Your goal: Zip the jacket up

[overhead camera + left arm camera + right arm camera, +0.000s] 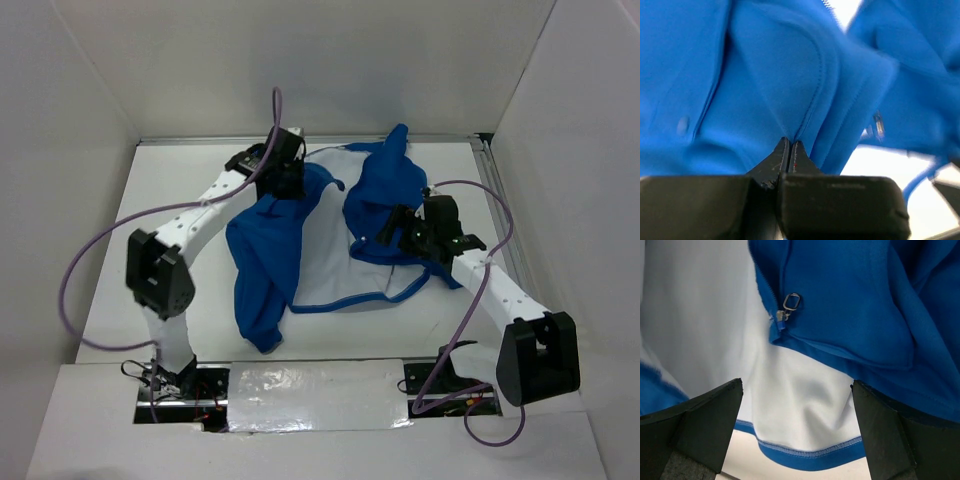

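Note:
The royal-blue jacket (270,250) lies open and crumpled on the table, with its white lining (335,260) showing in the middle. My left gripper (291,181) is at the jacket's far left part. In the left wrist view it (790,143) is shut on a fold of blue fabric (790,85). My right gripper (388,236) hovers over the jacket's right front panel. In the right wrist view it (797,390) is open and empty above the lining (805,405) and blue hem. A metal zipper slider (789,305) sits at the panel's edge, ahead of the fingers.
White walls enclose the table (150,220) at the back and both sides. A metal rail (487,170) runs along the right edge. Purple cables (85,270) loop beside each arm. A small metal zipper piece (879,125) shows blurred in the left wrist view.

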`<action>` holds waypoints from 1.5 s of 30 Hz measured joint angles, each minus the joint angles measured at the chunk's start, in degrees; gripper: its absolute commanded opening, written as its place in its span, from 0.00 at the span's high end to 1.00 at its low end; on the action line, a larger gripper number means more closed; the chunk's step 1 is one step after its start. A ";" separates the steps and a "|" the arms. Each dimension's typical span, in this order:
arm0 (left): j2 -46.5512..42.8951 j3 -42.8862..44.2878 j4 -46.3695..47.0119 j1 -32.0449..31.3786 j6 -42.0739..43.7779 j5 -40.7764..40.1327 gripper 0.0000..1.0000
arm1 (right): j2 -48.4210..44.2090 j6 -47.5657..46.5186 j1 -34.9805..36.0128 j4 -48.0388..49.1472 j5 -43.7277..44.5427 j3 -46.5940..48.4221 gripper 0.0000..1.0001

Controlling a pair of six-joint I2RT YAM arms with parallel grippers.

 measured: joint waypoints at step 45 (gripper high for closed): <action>-71.54 -68.17 -10.25 -15.30 -32.30 6.56 0.01 | 23.98 1.62 13.22 3.13 4.79 10.49 1.00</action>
